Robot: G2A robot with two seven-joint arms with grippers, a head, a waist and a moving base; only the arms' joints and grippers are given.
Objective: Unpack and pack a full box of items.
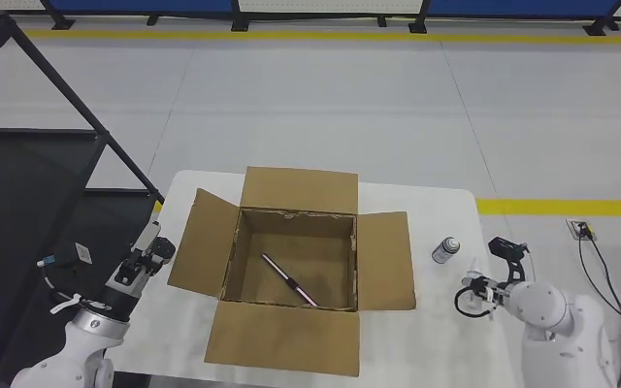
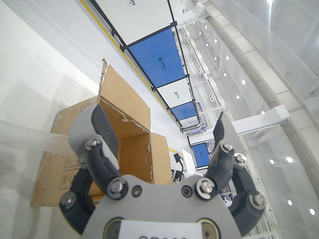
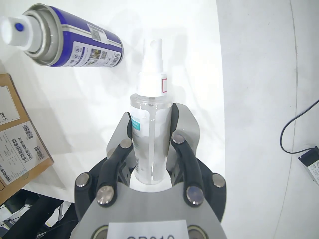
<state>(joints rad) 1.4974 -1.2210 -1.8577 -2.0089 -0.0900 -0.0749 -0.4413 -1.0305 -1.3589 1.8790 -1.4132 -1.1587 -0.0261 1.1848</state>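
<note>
- Right tool [image 3: 152,111]: at the desk's [image 1: 437,325] right end, clamped on the bottle [image 3: 149,123], a clear spray bottle with its nozzle pointing away from the wrist. Whether the bottle touches the desk cannot be told.
- Left tool [image 2: 159,120]: jaws apart and empty, just beside the box's left flap.
- Can [image 3: 74,43]: stands upright on the desk, near the bottle and between it and the box.
- Box [image 1: 291,262]: mid-desk, all four flaps open.
- Pen [image 1: 288,279]: lies slantwise on the box floor, apparently the one item left inside.
- Progress (judged): unpacking looks nearly done, with the can out and the bottle out but not yet released. The pen remains to be removed. The whole repacking stage, returning all three items to the box, seems yet to begin.
</note>
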